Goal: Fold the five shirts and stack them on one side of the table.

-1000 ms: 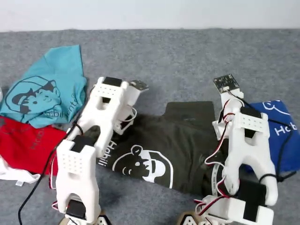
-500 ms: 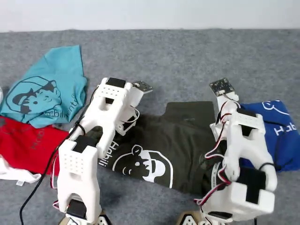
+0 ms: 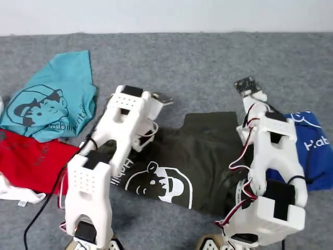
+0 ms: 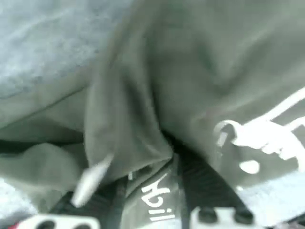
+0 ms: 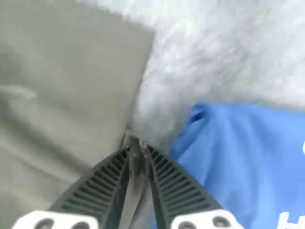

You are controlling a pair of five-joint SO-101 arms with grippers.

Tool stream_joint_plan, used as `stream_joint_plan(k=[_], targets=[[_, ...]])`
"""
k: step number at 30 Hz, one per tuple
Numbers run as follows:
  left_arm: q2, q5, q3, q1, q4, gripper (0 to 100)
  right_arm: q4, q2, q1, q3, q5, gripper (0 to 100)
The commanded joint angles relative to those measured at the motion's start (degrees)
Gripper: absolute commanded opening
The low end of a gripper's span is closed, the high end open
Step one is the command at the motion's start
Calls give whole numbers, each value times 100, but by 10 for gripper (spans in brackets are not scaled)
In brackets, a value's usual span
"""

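A dark green shirt [image 3: 200, 156] with a white print lies flat in the middle of the table, between both arms. The left arm [image 3: 122, 125] bends down over its left edge. There my left gripper [image 4: 167, 145] is part open around a bunched fold of the dark green shirt [image 4: 190, 71]. The right arm [image 3: 270, 146] leans over the shirt's right edge, where my right gripper [image 5: 138, 155] is shut on the hem of the dark green shirt [image 5: 62, 81]. A blue shirt [image 3: 315, 151] lies just to the right of it, touching the blue shirt's edge [image 5: 238, 152].
A teal shirt [image 3: 54, 96] lies crumpled at the far left, a red shirt [image 3: 31, 159] below it and a white one [image 3: 15, 192] under the red. Grey carpet [image 3: 208, 67] covers the table up to a white wall at the back.
The right arm has stretched a little toward the far side of the table. The blue shirt under it has shifted slightly.
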Motion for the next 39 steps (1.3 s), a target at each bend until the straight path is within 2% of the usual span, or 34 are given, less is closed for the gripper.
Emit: stream_joint_plan(k=[1,5,12,17,22,28,33,39], targets=[[-264,18,-866,510,325,133,-92,-22,40,-440,105,10],[-598,18,-1200,1125,325,133,-101,84,40,-492,149,10],[-1160,18,-963,2418,325,134,-488,681,40,-501,132,10],[-1363,18,-945,2769,325,134,-497,840,40,-844,97,10],[-888,281,-945,3007,325,134,-488,884,-66,-1213,-53,10],[114,334,-945,3657,316,134,-523,884,-295,-1266,-70,10],[404,484,-1024,3587,308,133,-523,892,-242,-1240,-70,10],[-229,501,-1226,2611,316,133,-479,892,-13,-1029,-70,10]])
